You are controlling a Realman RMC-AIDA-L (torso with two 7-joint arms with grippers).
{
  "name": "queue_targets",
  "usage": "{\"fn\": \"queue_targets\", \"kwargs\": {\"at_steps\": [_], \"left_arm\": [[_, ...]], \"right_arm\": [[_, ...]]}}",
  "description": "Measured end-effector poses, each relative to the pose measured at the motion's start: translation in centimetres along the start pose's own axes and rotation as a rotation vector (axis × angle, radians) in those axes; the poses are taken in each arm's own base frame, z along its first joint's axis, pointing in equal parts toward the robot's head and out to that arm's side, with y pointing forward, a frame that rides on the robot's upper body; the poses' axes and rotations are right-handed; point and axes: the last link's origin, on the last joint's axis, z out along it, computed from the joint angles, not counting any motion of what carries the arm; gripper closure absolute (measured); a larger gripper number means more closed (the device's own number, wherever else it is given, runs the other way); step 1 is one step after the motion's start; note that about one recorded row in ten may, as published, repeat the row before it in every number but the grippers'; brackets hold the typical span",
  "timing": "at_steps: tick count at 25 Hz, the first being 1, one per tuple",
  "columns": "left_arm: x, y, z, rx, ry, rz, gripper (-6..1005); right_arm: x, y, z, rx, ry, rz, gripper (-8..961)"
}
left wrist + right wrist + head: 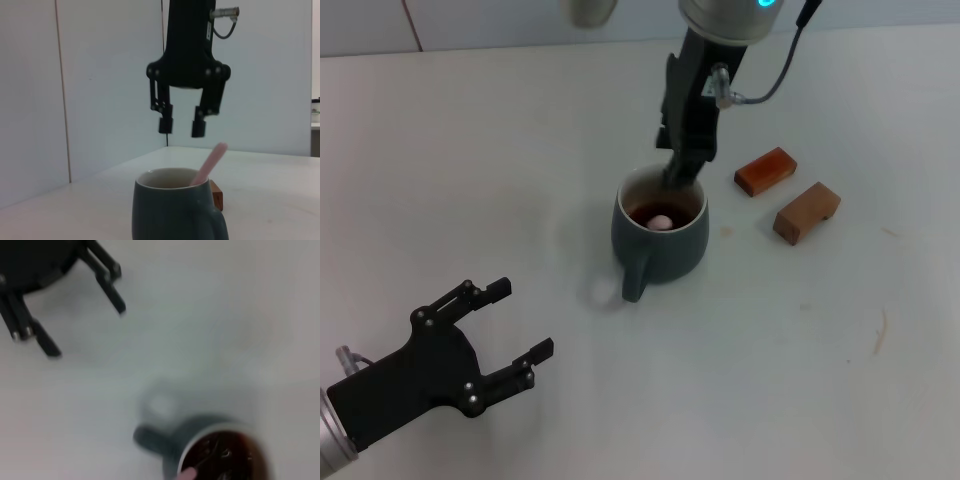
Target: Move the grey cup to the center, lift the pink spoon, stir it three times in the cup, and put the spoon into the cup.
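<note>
Nearest the robot, the left gripper [518, 330] hangs low over the table [800, 350] at the left, its fingers spread apart and holding nothing, well apart from everything else.

Farther out, near the middle of the table, stands the grey cup [660, 232], upright, its handle turned back toward the robot. There is dark liquid inside it. The pink spoon [209, 163] rests in the cup, its bowl down in the liquid and its pale handle leaning on the rim and sticking up above it.

Straight above the cup hangs the right gripper [181, 126], pointing down, its fingers parted and clear of the spoon's handle tip, gripping nothing.

Just beyond and to the right of the cup lie two brown wooden blocks [766, 171], [807, 212], close together but not touching it.
</note>
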Motion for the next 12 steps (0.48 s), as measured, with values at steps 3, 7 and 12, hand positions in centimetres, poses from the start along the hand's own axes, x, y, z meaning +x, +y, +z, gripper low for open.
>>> {"fn": "queue_targets", "kwargs": {"at_steps": [3,7,12], "left_arm": [[0.0,0.0,0.0,0.001,0.0,0.0,191],[-0.1,0.0,-0.2,0.008,0.0,-0.003,191],[0.0,0.0,-0.4,0.011,0.003,-0.002,191]], "right_arm": [[0.0,0.1,-1.2,0.037,-0.111,-0.008,528],[1.4,0.5,-2.8,0.127,-0.3,0.005,482],[4.6,1.3,-3.5,0.254,-0.564,0.071,447]]}}
